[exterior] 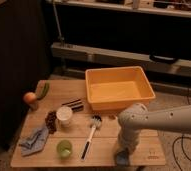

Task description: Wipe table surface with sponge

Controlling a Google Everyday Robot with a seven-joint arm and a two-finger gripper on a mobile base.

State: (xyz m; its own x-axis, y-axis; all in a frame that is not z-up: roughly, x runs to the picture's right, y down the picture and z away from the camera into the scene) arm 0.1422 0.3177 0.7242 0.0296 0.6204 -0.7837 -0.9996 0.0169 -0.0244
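Note:
The table surface (103, 151) is a light-brown plank top in the lower half of the camera view. My gripper (125, 151) points straight down at the table's front edge, right of centre, at the end of the white arm (159, 120) that reaches in from the right. The sponge (122, 159), a small blue-grey block, shows just under the gripper, pressed on the wood near the front edge. The gripper covers most of it.
An orange tub (120, 70) fills the back right of the table. A white-handled dish brush (90, 135), a green cup (64, 148), a white cup (64, 114) and a blue-grey rag (34, 140) lie left of the gripper. An orange fruit (29, 98) sits at the far left.

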